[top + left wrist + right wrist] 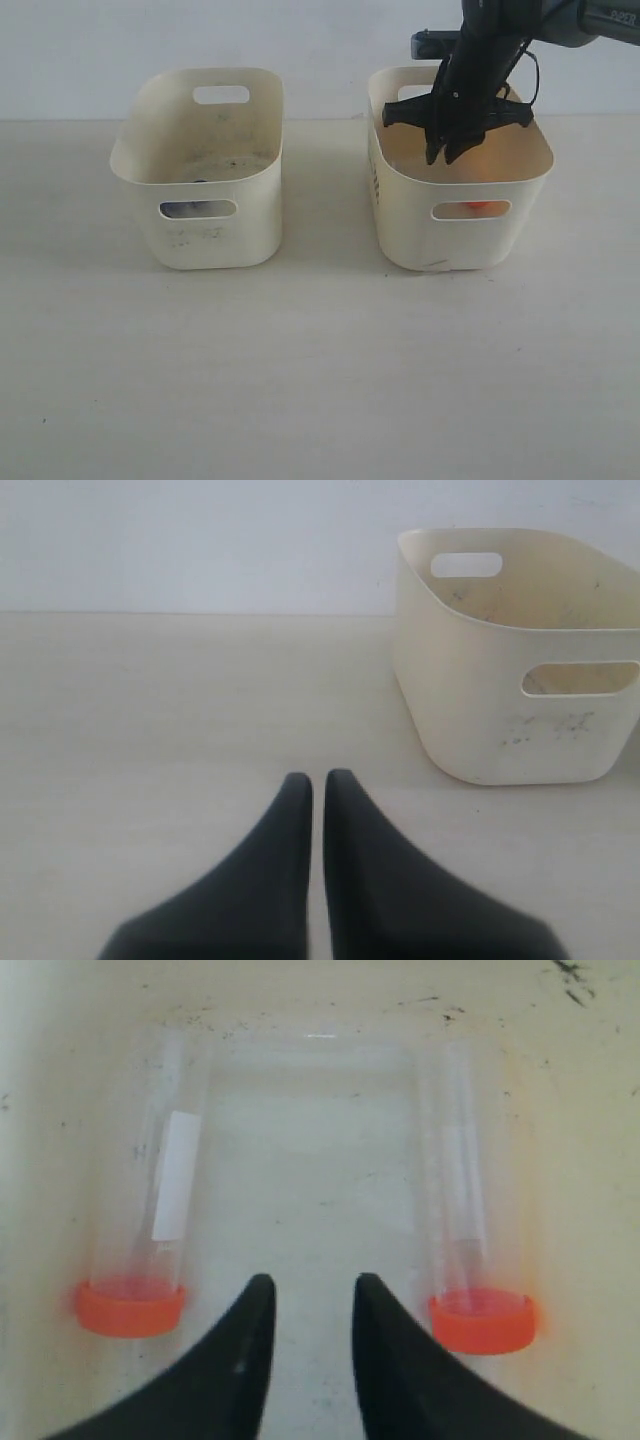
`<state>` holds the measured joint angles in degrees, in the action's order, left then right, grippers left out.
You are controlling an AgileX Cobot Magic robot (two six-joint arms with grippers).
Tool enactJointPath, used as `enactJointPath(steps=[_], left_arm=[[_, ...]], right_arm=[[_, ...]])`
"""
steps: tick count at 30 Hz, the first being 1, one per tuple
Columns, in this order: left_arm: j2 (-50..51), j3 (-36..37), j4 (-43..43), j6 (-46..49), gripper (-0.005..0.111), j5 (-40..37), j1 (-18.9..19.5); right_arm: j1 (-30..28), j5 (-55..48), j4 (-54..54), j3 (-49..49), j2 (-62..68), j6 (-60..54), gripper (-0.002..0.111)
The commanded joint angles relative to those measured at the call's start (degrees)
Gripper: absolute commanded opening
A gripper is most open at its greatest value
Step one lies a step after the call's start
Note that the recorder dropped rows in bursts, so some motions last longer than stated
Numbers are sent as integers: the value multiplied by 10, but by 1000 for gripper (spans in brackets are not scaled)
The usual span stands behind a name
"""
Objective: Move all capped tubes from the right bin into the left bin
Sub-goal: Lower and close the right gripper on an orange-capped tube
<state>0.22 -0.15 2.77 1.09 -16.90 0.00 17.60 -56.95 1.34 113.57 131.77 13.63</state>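
Observation:
Two clear capped tubes with orange-red caps lie on the floor of the right bin (320,1020): both with a white label (165,1190). My right gripper (310,1285) hangs open between them, touching neither, with nothing between its fingers. In the exterior view the right gripper (445,155) reaches down into the yellowish right bin (460,250), and an orange cap (482,209) shows through its handle cut-out. My left gripper (318,780) is shut and empty over the bare table, apart from the left bin (480,710). It does not show in the exterior view.
The paler, smudged left bin (200,250) stands left of the right bin, with a gap of table between them. A dark bluish shape (185,209) shows through its front cut-out. A white wall runs behind both bins.

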Motion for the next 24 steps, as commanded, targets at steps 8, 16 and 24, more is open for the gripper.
enactJointPath(steps=[8,16,24], left_arm=[[-2,2,5,-1,4,0,-2],[-2,2,5,-1,4,0,-2],[-2,2,5,-1,4,0,-2]], right_arm=[[-4,1,29,1,-3,23,69],[-4,-1,58,1,-2,23,69],[-4,-25,58,1,17,23,69]])
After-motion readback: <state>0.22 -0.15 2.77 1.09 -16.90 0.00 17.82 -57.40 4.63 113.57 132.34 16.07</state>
